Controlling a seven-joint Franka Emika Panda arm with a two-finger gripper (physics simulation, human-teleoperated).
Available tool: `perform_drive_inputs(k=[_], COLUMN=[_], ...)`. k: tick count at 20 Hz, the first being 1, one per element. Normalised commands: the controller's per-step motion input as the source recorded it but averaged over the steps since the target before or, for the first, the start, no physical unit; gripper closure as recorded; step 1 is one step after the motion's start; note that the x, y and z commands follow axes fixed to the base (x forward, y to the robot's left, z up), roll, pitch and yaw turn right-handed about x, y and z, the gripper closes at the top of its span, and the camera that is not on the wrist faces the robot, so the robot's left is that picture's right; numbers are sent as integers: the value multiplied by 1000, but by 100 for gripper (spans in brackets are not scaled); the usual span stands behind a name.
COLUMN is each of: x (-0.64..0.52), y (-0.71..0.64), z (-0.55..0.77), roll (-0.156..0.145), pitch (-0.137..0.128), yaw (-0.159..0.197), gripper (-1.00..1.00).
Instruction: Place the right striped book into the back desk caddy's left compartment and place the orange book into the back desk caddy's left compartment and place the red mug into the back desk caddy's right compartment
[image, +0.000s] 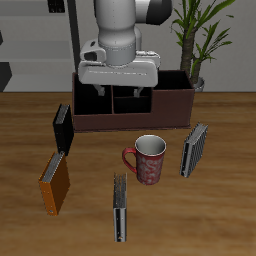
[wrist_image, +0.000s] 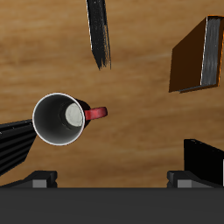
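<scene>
Right now my hand (image: 113, 97) hangs wide, holding nothing, just in front of the back desk caddy (image: 170, 105), w/ both end sections reachable. Right striped book (image: 121, 206) stands at the bench's (image: 215, 215) right side, orange book (image: 54, 183) leans apart; red mug (image: 148, 158) upright between them, open room around.

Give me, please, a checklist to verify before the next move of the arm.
1. Gripper open and empty: ok.
2. Dull, dark-striped slim book stands free at the table's right side: ok.
3. Small orange-brown hardcover book touches nothing beside it: ok.
4. Dark red mug upright on the table: ok.
5. Compartments of the long maroon-brown desk caddy free: cannot tell, the gripper hides part.
</scene>
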Motion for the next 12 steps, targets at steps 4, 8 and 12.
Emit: perform_drive_inputs(k=[4,8,12], x=[258,364,345], y=[-311,-209,-7], z=[149,115,89], roll=[21,14,-91], pitch=[-27,-33,-3], yaw=[-45,51,10], gripper=[-100,-100,-100])
